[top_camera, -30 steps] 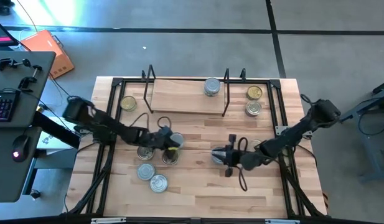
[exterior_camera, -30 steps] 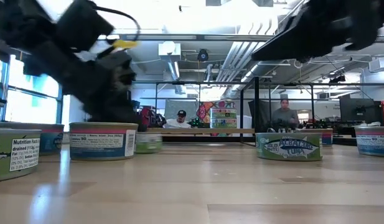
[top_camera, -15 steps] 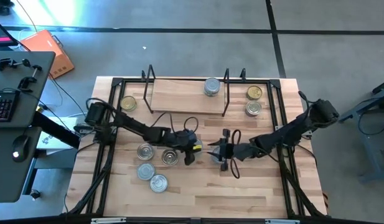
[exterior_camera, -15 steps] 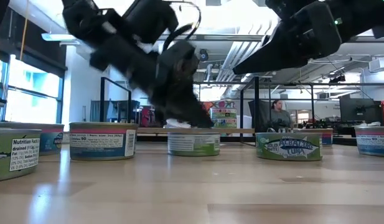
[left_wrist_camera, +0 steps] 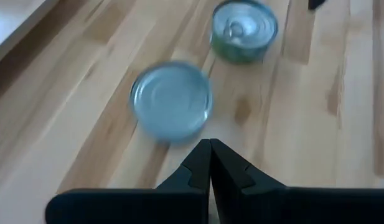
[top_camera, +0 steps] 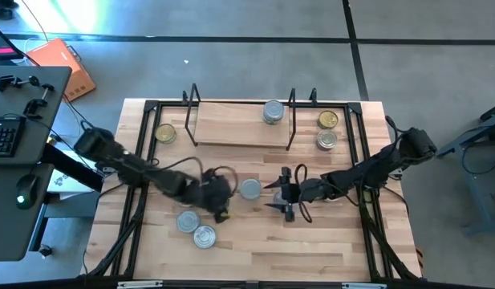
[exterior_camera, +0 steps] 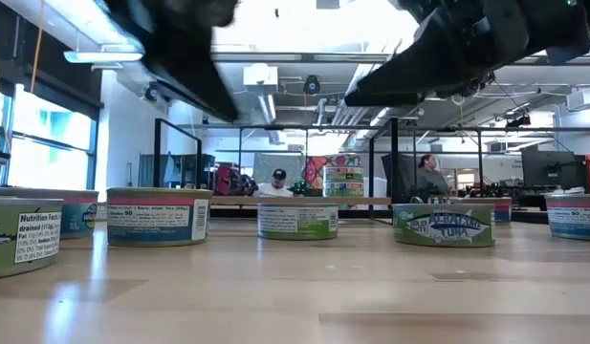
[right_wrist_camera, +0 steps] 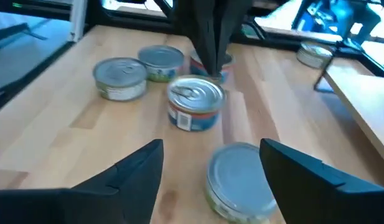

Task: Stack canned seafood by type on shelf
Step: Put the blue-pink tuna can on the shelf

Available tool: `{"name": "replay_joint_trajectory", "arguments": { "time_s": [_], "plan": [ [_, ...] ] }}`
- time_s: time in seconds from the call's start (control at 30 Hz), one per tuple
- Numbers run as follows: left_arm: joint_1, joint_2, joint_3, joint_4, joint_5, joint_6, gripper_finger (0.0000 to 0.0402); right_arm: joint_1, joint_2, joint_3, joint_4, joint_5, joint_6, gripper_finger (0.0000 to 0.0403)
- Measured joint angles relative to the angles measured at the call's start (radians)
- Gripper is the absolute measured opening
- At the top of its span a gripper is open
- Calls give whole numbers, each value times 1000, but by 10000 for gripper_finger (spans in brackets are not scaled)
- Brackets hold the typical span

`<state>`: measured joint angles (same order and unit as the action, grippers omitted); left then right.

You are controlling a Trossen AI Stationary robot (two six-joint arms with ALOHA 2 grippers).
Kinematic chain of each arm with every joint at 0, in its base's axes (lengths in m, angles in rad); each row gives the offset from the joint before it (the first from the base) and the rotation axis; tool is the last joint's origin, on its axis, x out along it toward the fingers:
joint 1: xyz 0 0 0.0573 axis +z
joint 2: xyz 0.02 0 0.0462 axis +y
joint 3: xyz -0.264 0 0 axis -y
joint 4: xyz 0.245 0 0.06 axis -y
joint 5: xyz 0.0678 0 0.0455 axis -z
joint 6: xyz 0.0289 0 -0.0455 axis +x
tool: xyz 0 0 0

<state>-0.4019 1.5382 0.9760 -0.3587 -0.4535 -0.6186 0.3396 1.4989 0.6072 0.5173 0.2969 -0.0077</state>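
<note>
the right two-finger gripper [top_camera: 281,193] hangs with fingers spread wide and empty, a short round silver-topped tin [top_camera: 249,189] standing just ahead of it, while the left gripper [top_camera: 219,201], fingers pressed shut, holds nothing near that tin, the wire-framed wooden shelf [top_camera: 231,126] well beyond both.

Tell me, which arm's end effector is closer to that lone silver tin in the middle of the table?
It looks about even. The left end effector sits just left of the tin; the right end effector sits just right, open toward it.
</note>
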Motion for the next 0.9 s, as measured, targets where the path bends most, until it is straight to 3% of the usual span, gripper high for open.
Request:
{"name": "replay_joint_trajectory", "arguments": {
  "time_s": [0.27,0.47,0.7,0.9],
  "plan": [
    [-185,-42,-1,-303,-45,-428,0,-49,201,171,15,-125,-69,284],
    [-244,-42,-103,-316,-50,-659,0,-108,390,429,-202,-262,-133,315],
    [-249,-42,-263,-61,-53,-687,0,-196,522,695,-520,-378,-148,351],
    [-239,-42,-378,183,-108,-641,0,-253,584,732,-540,-478,-151,354]
  ]
}}
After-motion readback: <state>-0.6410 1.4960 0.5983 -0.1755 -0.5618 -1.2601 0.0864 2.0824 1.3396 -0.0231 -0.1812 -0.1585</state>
